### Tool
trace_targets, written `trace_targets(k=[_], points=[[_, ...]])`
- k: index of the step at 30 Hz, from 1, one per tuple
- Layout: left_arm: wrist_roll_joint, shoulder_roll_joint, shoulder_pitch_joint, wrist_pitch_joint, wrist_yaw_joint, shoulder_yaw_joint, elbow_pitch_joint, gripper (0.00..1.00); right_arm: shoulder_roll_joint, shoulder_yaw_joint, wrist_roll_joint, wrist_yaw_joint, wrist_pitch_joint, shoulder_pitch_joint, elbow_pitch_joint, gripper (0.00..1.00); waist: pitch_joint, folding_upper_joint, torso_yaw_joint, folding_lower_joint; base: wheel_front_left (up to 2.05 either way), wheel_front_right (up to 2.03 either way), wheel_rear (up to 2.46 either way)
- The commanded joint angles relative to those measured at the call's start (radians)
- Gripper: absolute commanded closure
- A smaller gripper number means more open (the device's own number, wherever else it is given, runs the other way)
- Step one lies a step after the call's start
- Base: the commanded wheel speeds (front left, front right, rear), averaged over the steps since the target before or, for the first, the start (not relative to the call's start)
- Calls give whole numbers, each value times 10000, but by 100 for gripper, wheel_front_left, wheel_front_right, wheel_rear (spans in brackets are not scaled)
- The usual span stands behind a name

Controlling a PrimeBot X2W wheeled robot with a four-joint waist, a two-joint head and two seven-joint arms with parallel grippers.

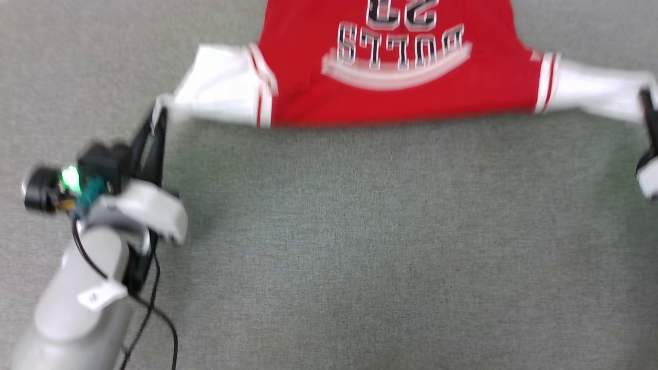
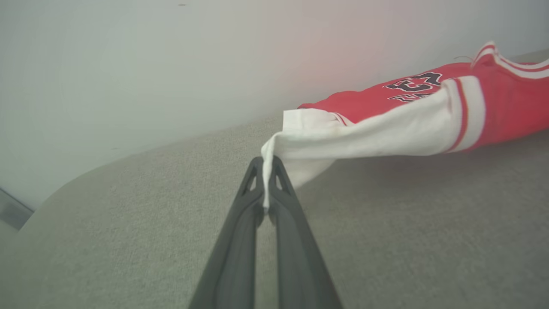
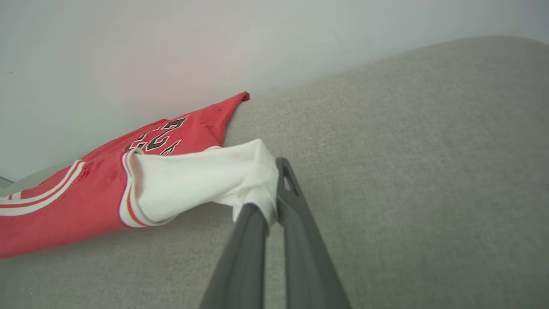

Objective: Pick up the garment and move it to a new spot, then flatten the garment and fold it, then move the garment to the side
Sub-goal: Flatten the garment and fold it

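Step in hand is judged to be the carry-and-spread. The red jersey-style T-shirt with short white sleeves (image 1: 396, 97) is held stretched by its two sleeve ends over the grey, carpet-textured surface (image 1: 360, 246). The left gripper with two long dark fingers (image 2: 266, 167) is seen pressed together on a thin fold of the white left sleeve cuff (image 2: 300, 137). The matching right gripper (image 3: 271, 189) is pinched on the bunched end of the white right sleeve (image 3: 201, 180). To do it well, both pinches should be held firm and the arms moved together at equal height, so the shoulder line is not skewed. Tension should be moderate, since only small bites of cuff are gripped and a slip is judged likely under a hard pull. The cloth should be lowered from the far hem toward the sleeves so that no creases are trapped. The garment is placed at the top middle of the head view, print side up. The sleeves are lifted off the surface, and the red body trails away toward the pale wall (image 2: 128, 64). Black-and-white block lettering and numbers are seen upside down from the head, above a curved white band. Red-and-white striped trim is seen where each sleeve joins the body. The head view is blurred, so fine wrinkles cannot be told.
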Motion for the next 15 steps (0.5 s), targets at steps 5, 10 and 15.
trace_targets(k=[5, 10, 15], points=[[-164, 130, 1362, -31, -49, -180, 92, 100, -335, 250, 302, -15, 158, 1478, -319, 100, -777, -1, 8, 4, 0, 0, 0], [-293, 195, 2377, 32, -96, -402, 340, 100, -563, 664, 480, -16, 249, 2442, -602, 100, -1308, -1, -9, 4, 0, 0, 0], [-377, 189, 3071, 170, -248, -676, 537, 100, -978, 1198, 437, -16, 442, 3271, -814, 100, -1879, -1, 91, 4, 0, 0, 0]])
